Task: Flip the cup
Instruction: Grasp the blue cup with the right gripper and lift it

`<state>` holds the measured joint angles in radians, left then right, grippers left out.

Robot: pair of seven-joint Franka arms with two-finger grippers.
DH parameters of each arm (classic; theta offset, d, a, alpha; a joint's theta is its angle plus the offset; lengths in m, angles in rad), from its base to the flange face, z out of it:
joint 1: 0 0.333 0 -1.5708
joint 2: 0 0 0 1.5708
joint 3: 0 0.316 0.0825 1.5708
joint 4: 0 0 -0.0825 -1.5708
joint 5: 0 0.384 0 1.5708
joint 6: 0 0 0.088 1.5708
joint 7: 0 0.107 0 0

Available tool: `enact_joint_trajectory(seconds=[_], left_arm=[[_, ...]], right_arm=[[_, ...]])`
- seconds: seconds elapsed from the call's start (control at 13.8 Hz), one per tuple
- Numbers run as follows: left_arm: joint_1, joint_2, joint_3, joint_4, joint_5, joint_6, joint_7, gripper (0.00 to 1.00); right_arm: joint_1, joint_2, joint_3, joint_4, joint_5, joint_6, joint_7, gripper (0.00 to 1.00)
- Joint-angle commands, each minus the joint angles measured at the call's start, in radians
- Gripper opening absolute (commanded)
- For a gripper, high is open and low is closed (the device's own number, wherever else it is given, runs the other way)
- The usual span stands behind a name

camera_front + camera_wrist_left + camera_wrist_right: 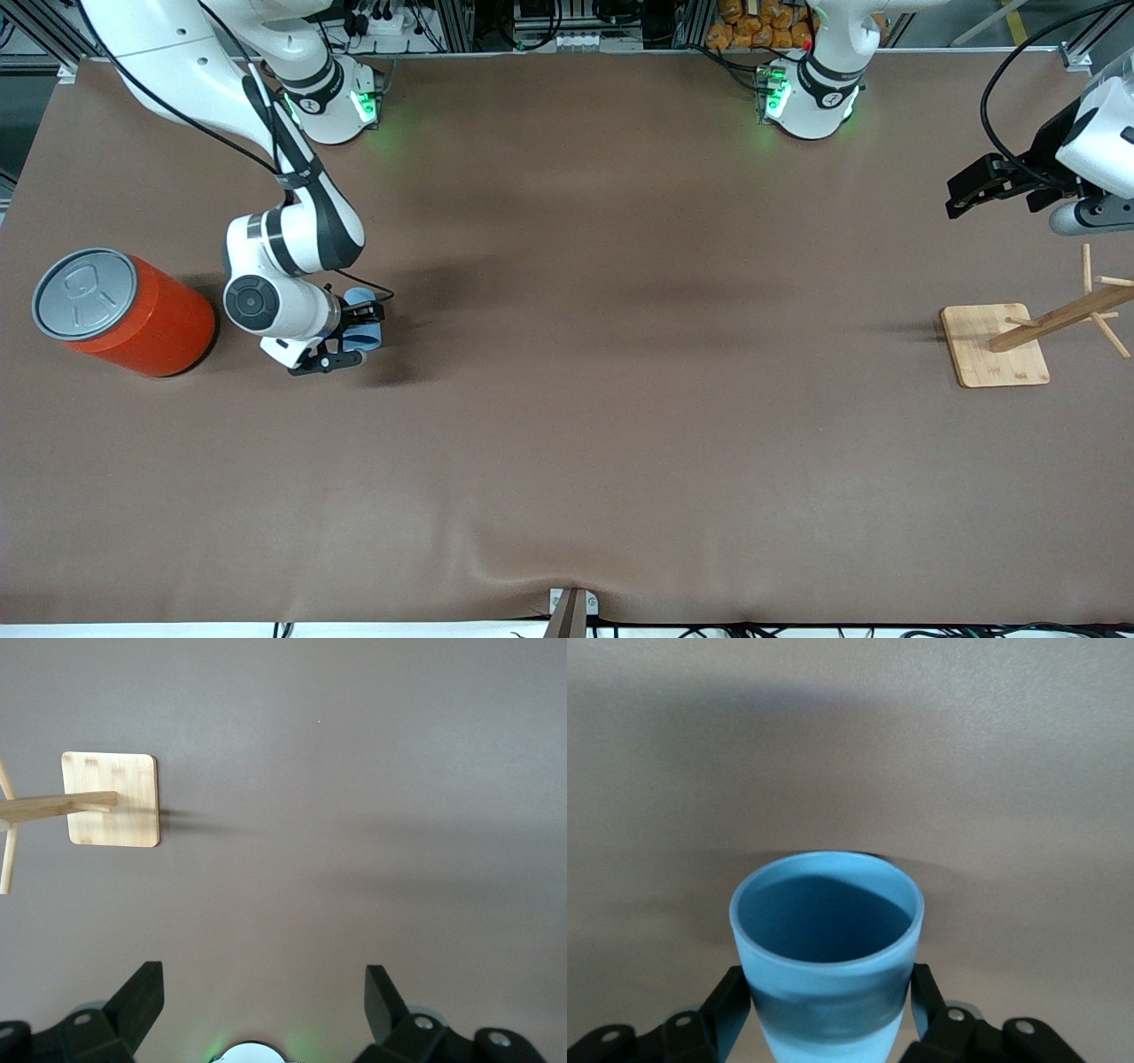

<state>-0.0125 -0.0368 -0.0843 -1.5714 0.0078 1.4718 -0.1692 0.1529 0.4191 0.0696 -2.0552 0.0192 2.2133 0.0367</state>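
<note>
right wrist view has the right gripper (pixel 830 1010) closing on the cup (pixel 827 948) lying down on the tabletop (pixel 567 399) beside the can (pixel 124 310), left gripper (pixel 264 1001) waits open, and that smooth tapered wall could slip mid-flip if the pinch is shallow.

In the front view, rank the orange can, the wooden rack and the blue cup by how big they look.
1. Orange can, or the wooden rack: their spans look similar, so no firm order.
2. Blue cup: clearly smallest, partly hidden by the right gripper closing on it.
</note>
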Motion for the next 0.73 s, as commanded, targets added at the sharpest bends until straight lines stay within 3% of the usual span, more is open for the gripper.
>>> enact_joint_trajectory(seconds=[0.0,0.29,0.44,0.65], left_arm=[[0.003,0.0,-0.006,0.007,0.003,-0.01,0.005,1.0],[0.002,0.002,-0.006,0.007,0.003,-0.01,0.005,1.0],[0.002,0.002,-0.006,0.007,0.003,-0.01,0.005,1.0],[0.002,0.002,-0.006,0.007,0.003,-0.01,0.005,1.0]], right_arm=[[0.011,0.015,-0.002,0.045,-0.016,-0.018,0.017,0.0],[0.094,0.058,0.016,0.338,0.045,-0.245,0.012,0.0],[0.205,0.102,0.027,0.464,0.085,-0.268,0.019,0.0],[0.394,0.217,0.027,0.66,0.064,-0.262,-0.024,0.0]])
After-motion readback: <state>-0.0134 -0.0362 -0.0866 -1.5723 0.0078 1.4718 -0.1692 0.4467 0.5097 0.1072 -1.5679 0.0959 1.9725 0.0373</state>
